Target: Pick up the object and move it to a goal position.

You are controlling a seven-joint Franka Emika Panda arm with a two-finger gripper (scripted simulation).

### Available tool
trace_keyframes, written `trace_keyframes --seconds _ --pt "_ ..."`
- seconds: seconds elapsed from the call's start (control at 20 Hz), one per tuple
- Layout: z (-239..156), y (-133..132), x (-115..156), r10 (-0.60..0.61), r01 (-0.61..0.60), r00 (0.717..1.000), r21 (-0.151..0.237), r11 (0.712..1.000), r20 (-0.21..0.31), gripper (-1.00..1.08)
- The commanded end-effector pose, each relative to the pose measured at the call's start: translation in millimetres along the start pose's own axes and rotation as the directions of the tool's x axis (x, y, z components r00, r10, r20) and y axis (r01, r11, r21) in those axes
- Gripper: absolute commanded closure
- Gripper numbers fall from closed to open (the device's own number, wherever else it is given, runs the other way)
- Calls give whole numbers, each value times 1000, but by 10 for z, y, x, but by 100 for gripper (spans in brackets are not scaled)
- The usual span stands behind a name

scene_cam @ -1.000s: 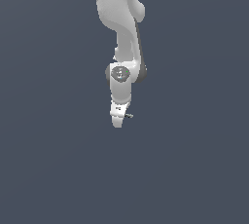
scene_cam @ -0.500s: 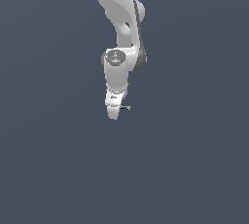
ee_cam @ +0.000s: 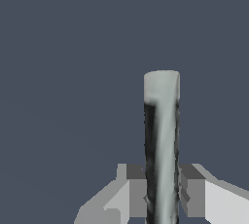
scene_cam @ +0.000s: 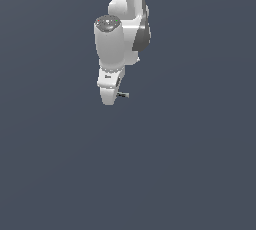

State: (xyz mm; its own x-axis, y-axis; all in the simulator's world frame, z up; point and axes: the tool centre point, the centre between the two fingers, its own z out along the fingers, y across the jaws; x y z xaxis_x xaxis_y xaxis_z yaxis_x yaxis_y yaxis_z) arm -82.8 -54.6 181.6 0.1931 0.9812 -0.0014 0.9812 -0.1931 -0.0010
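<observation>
In the wrist view the slim grey-silver cylinder (ee_cam: 161, 140) with a dark streak along its side stands between my two fingers, one of which (ee_cam: 136, 191) presses on it from each side. My gripper (ee_cam: 162, 194) is shut on it. In the exterior view the white arm hangs down with the hand (scene_cam: 110, 90) lifted off the ground, and a small tip of the object (scene_cam: 123, 94) pokes out beside it toward the exterior view's right. The fingertips are hidden behind the hand there.
A plain dark grey-blue floor (scene_cam: 190, 164) fills both views. The arm's upper links (scene_cam: 125, 19) rise out of the top of the exterior view.
The arm has lifted and swung toward the exterior view's left, carrying the object up with it. The wrist has turned so its round cap faces upward.
</observation>
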Motion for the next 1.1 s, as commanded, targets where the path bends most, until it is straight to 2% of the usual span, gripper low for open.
trace_keyframes --seconds 0.0,1.05 --pt "-280 -36 -71 -1 1 1000 0 1000 -2 108" --pt "-2409 -237 -672 1 -1 1000 -1 1000 -4 108"
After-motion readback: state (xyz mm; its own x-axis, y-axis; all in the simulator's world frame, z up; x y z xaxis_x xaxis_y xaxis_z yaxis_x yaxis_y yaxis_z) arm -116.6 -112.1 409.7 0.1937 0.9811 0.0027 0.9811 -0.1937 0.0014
